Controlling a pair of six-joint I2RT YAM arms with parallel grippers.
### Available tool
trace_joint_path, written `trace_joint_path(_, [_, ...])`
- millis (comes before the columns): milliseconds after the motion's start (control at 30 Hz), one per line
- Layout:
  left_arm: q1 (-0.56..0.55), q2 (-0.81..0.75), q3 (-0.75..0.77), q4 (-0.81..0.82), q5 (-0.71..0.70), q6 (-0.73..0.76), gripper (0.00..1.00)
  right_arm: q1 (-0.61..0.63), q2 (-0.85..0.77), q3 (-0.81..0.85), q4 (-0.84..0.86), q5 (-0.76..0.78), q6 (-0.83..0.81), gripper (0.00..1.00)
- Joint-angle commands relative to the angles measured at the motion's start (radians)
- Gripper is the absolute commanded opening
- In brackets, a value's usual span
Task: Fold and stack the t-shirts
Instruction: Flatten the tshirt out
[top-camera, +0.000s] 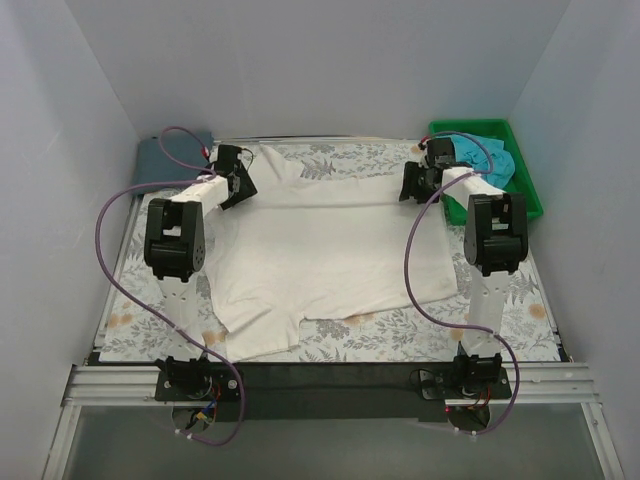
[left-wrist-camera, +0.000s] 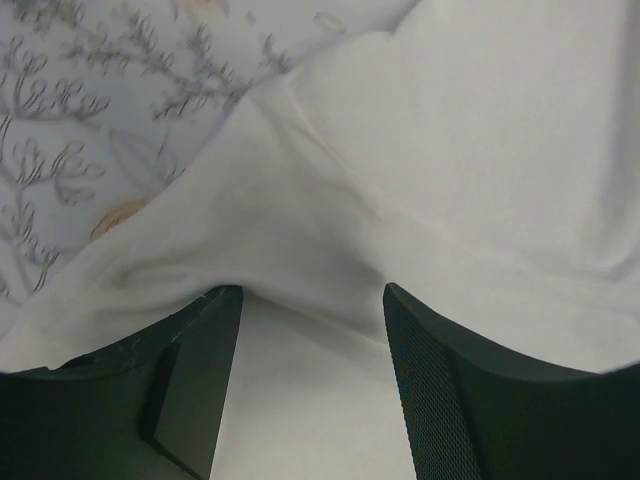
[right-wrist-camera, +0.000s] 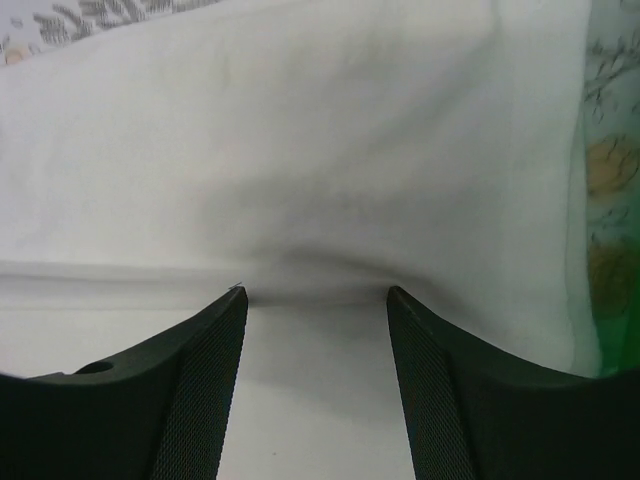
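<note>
Grey-flowered surface (top-camera: 400, 335) is carrying the cream-white t-shirt (top-camera: 330, 240), lying flat left of the green bin (top-camera: 527, 178). Right claw (right-wrist-camera: 315, 295) beside the bin and left claw (left-wrist-camera: 312, 290) further left are sitting half open on it, gripping nothing; both should be pinching together.

The left gripper (left-wrist-camera: 312, 290) is seen from behind its two dark fingers (left-wrist-camera: 190, 370), and the jaws are held apart over the cream-white t-shirt (left-wrist-camera: 480, 130). Smooth cloth is seen through the gap between them. At the fingertips a raised fold of the shirt is met and the very tips are seen in front of it, so it can be told that no cloth is pinched. Beyond that fold, a seam is seen running across the shirt towards the right. A meshed pad (left-wrist-camera: 425, 400) is shown on the inner face of the right finger. The floral-patterned cover (left-wrist-camera: 90, 120) of the worktop is exposed past the shirt's edge, on the left.
</note>
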Motion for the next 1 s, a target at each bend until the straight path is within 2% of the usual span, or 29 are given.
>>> trace_joint_path(0, [0.022,0.150,0.145,-0.043,0.052,-0.022,0.55,-0.051,0.126,0.150,-0.015,0.013,-0.050,0.56])
trace_joint_path(167, [0.024,0.153,0.219,-0.046,0.065,0.004,0.56,-0.051,0.117,0.206,-0.029,-0.033,-0.066,0.57])
trace_joint_path(400, [0.024,-0.061,0.170,-0.042,0.025,0.028,0.61,-0.032,-0.061,0.138,-0.033,-0.079,-0.063,0.61])
trace_joint_path(533, [0.022,-0.205,0.090,-0.061,0.026,0.005,0.71,-0.015,-0.181,0.034,-0.040,-0.057,-0.061,0.63])
trace_joint_path(733, [0.001,-0.449,-0.133,-0.130,0.054,-0.034,0.73,-0.001,-0.389,-0.228,-0.076,-0.019,-0.020,0.64])
trace_joint_path(967, [-0.068,-0.696,-0.446,-0.178,0.092,-0.067,0.70,0.024,-0.567,-0.500,-0.129,-0.031,-0.014,0.59])
